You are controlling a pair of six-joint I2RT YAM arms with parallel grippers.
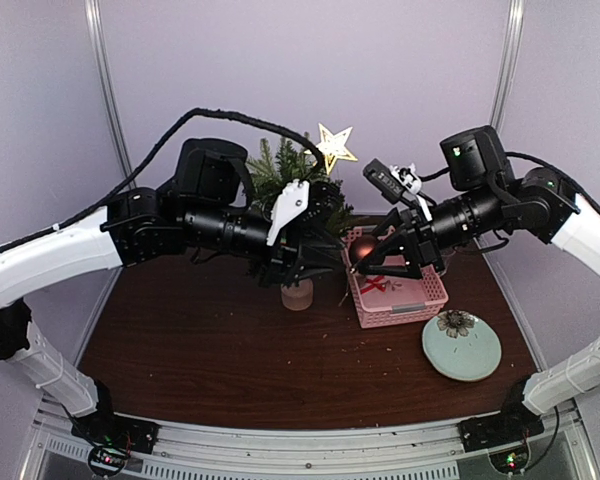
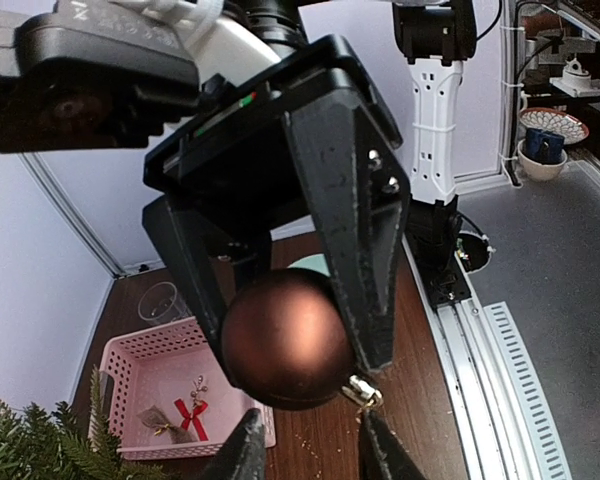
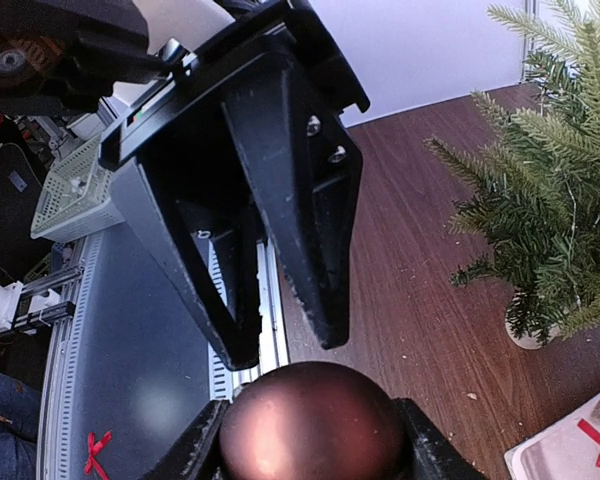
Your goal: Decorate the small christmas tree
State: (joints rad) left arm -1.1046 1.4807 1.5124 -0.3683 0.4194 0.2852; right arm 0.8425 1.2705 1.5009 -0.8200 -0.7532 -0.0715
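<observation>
Ball [image 2: 280, 345] clamped in right pincer [image 3: 310, 445], gold cap [image 2: 360, 390] toward left pincer [image 2: 310, 455], whose jaws stand half apart, gripping nothing visible. Tree [image 1: 280, 165] upright, close beside left pincer, far side from right pincer; left arm nearer.

The bauble [image 2: 280, 340] has a smooth shell in satin copper-brown; its cap [image 2: 360, 390] is bright gold metal. On the right gripper [image 1: 363, 262], the fingers [image 2: 350, 230] are matt black plastic, faintly grained. The basket [image 2: 120, 385] is pink plastic lattice. The table [image 1: 200, 350] is dark wood grain with low sheen. The small christmas tree [image 1: 280, 165] has bristly needles and a pale wood stump base [image 1: 297, 295].
</observation>
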